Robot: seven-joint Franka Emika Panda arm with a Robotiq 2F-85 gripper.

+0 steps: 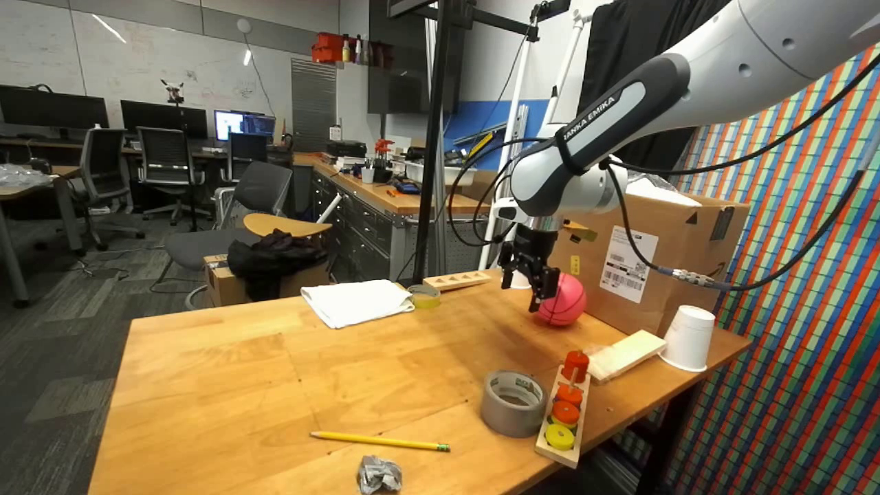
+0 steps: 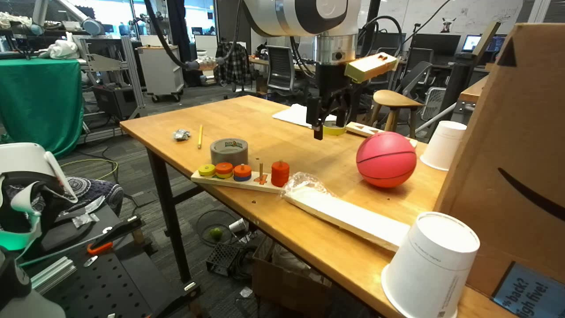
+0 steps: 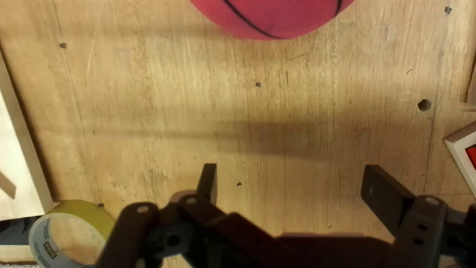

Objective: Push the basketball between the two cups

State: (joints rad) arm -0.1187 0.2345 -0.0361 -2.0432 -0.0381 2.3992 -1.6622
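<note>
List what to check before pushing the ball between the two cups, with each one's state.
1. Cup by the plank and other cup standing: ok, both upside down.
2. Gripper placed to push: seems ok, on the side of the ball away from the cardboard box.
3. Gripper and ball apart: ok, a gap shows in the wrist view.
4. Jaws shut, probably better for pushing: not ok, they stand open.
5. Gripper at pushing height: cannot tell.
</note>
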